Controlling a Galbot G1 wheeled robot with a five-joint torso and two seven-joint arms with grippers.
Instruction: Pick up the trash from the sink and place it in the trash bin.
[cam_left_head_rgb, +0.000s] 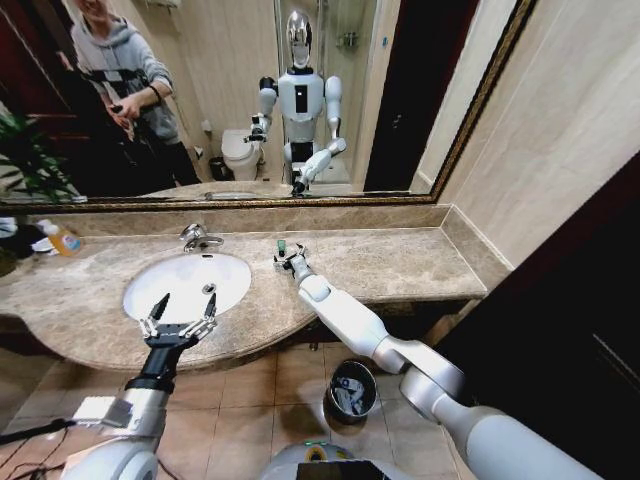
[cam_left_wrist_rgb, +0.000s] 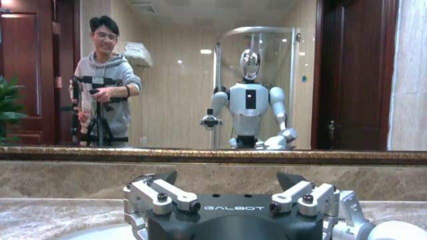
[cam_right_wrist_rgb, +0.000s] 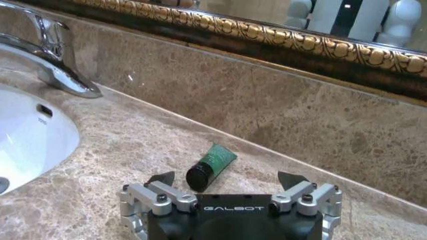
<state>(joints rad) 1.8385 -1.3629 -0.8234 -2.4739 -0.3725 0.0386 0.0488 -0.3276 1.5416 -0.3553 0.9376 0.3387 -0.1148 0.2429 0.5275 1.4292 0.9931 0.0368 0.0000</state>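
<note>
The green tube (cam_right_wrist_rgb: 211, 166) with a black cap is lying on the marble worktop (cam_left_head_rgb: 400, 262) – beside the sink (cam_left_head_rgb: 185, 284), not inside it, and near the back wall. The right pincer (cam_right_wrist_rgb: 225, 179) is held just before it, jaws spread wide, the cap between the tips but not yet touched. The picking step is judged to be in hand; next, a short advance and a closing are called for. The left pincer (cam_left_head_rgb: 180, 313) is kept wide over the sink's front edge. The bin (cam_left_head_rgb: 351, 388) stands on the floor below. "GALBOT" is read on both pincers – "TOTO" is seemingly printed inside the basin.
</note>
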